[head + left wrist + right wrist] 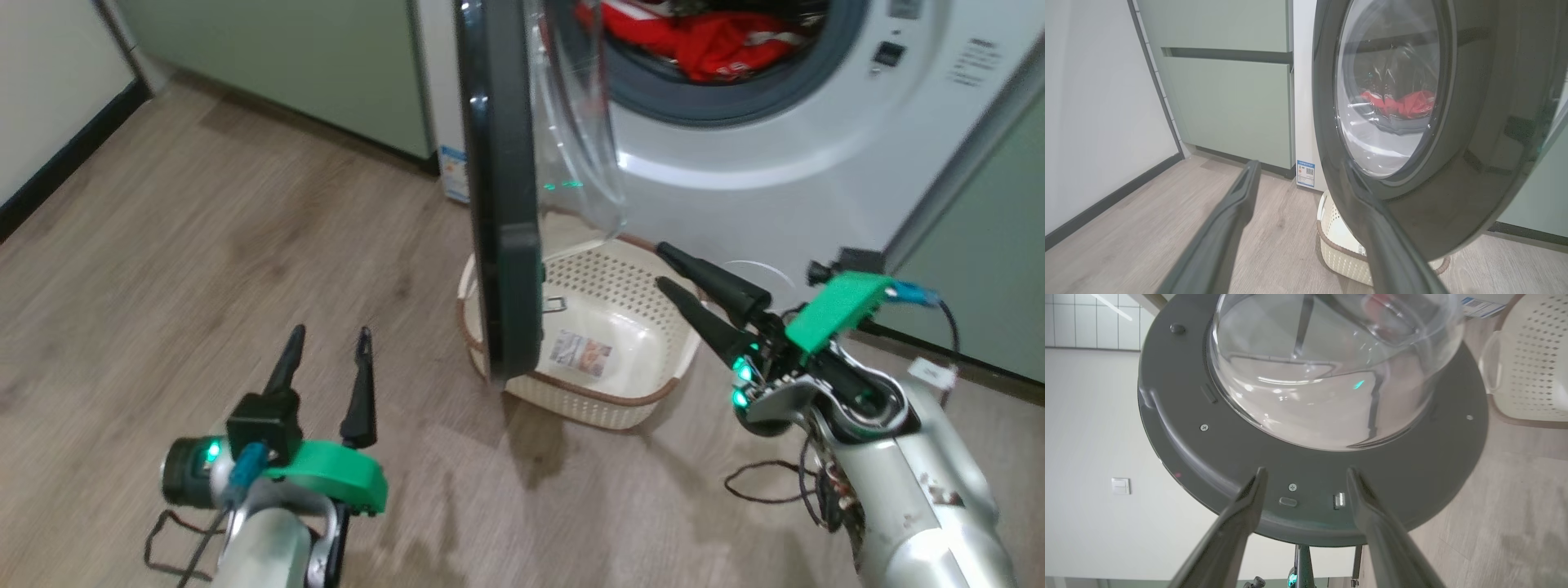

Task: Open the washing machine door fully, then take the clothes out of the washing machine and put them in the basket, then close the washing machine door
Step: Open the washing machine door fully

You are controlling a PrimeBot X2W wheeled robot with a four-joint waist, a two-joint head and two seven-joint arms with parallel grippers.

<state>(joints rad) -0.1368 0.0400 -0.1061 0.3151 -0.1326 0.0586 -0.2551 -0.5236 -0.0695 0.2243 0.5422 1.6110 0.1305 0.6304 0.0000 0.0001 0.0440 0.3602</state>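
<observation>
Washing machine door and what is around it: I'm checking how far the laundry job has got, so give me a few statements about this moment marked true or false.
1. The washing machine door stands open, swung out from the machine. True.
2. The clothes lie in the basket. False: the red clothes are in the drum of the washing machine, and the basket holds nothing but the paper label on its floor.
3. The right gripper is clamped on the door's black rim. False: its fingers stand apart and are closed on nothing.
4. The left gripper is open and empty. True.
</observation>
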